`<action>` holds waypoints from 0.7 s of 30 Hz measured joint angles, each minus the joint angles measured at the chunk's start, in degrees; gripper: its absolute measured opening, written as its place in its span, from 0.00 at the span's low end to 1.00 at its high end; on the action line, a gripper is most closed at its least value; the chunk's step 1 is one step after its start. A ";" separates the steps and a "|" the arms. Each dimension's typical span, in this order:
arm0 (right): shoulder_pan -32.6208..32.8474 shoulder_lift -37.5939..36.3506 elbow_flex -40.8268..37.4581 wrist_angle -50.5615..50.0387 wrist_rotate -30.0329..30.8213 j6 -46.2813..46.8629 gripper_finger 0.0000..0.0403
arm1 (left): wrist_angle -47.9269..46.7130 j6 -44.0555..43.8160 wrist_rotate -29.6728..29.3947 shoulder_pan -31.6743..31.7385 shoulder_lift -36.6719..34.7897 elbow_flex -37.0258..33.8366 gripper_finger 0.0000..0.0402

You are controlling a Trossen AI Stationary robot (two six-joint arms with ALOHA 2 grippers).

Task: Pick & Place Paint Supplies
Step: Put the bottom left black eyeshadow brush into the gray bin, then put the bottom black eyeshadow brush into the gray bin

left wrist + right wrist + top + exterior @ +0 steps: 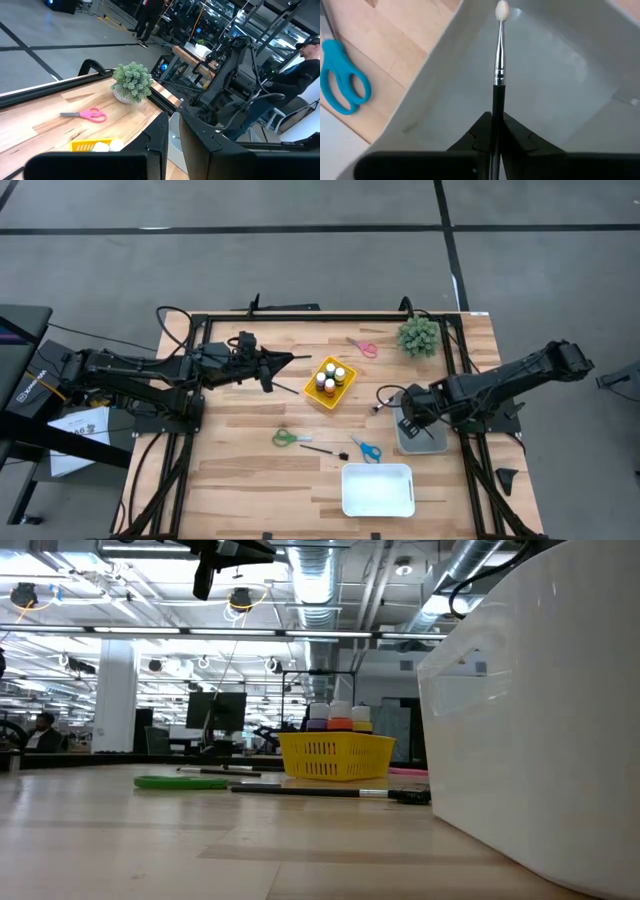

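A yellow basket (330, 383) holds several paint bottles with white tops, also seen in the low view (335, 755). One dark-handled brush (322, 450) lies on the wood near the blue scissors, and another thin dark brush (285, 387) lies left of the basket. My left gripper (295, 360) hovers raised above that second brush, shut and empty, pointing toward the table's right. My right gripper (412, 415) sits over the grey tray (420, 438) and is shut on a white-tipped brush (499, 60). My right gripper (495, 117) pinches the brush's black handle (496, 100) between its two fingers, just behind the silver ferrule. The brush runs straight out along the fingers, its white tip (501, 9) pointing down into the grey tray (555, 85). Whether the tip touches the tray I cannot tell.
A white bin (377, 490) stands at the near edge. Pink scissors (362, 347), green scissors (290, 438) and blue scissors (366, 450) lie on the wood. A spiky green plant (418, 335) stands at the far right corner. People show in the room beyond.
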 joint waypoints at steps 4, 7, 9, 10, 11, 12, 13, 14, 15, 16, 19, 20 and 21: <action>-0.08 0.00 0.00 0.01 -0.05 -0.54 0.11 | -0.02 0.00 0.02 0.00 0.00 0.00 0.10; -0.08 -0.01 0.01 -0.03 -0.16 -0.55 0.13 | -0.02 0.00 0.02 0.00 0.00 0.00 0.10; -0.08 -0.02 0.00 -0.05 -0.17 -1.05 0.13 | -0.02 0.00 0.02 0.00 0.00 0.00 0.10; -0.08 -0.02 0.00 -0.04 -0.21 -1.36 0.13 | -0.02 0.02 0.03 0.00 -0.02 0.00 0.10; -0.08 -0.02 0.00 -0.08 -0.21 -1.42 0.13 | -0.02 0.02 0.04 0.00 0.00 0.00 0.10; -0.08 -0.02 0.02 -0.08 -0.21 -1.40 0.13 | -0.02 0.02 0.04 0.00 0.00 0.00 0.10; -0.06 -0.02 0.02 -0.08 -0.21 -1.42 0.14 | -0.02 0.02 0.04 0.00 0.00 0.00 0.10; -0.07 -0.02 0.02 -0.10 -0.23 -1.40 0.14 | -0.02 0.02 0.04 0.00 0.00 0.00 0.10; -0.05 -0.02 0.02 -0.10 -0.25 -1.40 0.14 | -0.02 0.04 0.05 0.00 0.00 0.00 0.10; -0.05 -0.02 0.02 -0.10 -0.29 -1.40 0.14 | -0.02 0.04 0.07 0.00 0.00 0.00 0.10; -0.05 -0.02 0.02 -0.10 -0.36 -1.41 0.14 | -0.02 0.04 0.26 0.00 -0.02 0.00 0.10; -0.05 -0.02 0.02 -0.10 -0.36 -1.42 0.14 | -0.02 0.04 0.27 0.00 0.00 0.00 0.10; -0.02 -0.02 0.03 -0.10 -0.38 -1.42 0.14 | -0.02 0.07 0.51 0.00 -0.01 0.00 0.10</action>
